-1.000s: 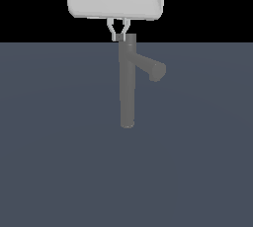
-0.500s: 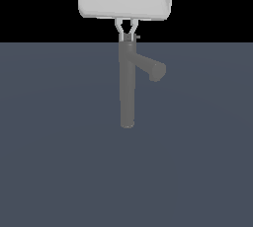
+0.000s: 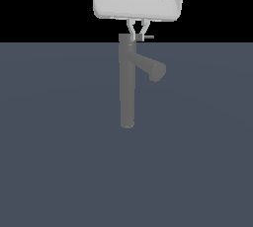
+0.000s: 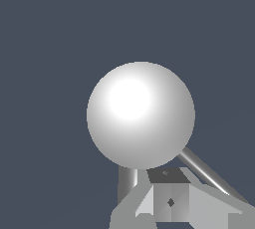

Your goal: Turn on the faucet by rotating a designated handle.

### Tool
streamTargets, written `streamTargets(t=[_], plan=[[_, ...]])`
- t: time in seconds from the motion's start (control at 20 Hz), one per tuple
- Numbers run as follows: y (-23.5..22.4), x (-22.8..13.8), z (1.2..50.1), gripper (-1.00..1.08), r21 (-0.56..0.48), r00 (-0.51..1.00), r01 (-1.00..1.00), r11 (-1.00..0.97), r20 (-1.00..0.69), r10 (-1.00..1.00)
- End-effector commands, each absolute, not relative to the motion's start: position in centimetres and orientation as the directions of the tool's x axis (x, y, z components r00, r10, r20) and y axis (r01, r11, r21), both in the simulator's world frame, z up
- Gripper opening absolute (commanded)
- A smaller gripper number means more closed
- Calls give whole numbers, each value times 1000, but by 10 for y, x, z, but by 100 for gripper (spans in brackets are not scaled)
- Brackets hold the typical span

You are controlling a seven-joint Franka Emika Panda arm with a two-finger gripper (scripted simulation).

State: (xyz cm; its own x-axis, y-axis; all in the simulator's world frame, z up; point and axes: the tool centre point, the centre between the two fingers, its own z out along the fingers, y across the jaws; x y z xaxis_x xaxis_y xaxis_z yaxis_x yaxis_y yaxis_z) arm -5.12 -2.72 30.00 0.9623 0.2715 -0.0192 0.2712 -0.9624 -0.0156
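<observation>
Above a flat blue-grey surface [image 3: 59,171], the faucet [image 3: 127,88] stands upright, its thick spout [image 3: 153,69] angling down toward the exterior view's right. Directly over the column's top hangs the white gripper [image 3: 138,34], its two thin fingers [image 3: 132,27] set narrowly apart and reaching down beside the handle [image 3: 147,37], a thin light rod pointing to the exterior view's right. Whether they touch it I cannot tell. From the wrist camera, a glossy white sphere [image 4: 140,115] fills the centre

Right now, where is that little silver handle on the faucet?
In the exterior view the handle juts from the top of the faucet toward that view's right, just above the spout, with the gripper right at it.
</observation>
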Motion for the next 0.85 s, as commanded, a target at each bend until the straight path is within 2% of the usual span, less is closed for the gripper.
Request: streamTargets(t=[0.0, 0.8], plan=[[-32, -42, 300, -100, -12, 964, 265, -964, -14, 265], [-59, 7, 301, -100, 0, 974, 228, -974, 0, 228]])
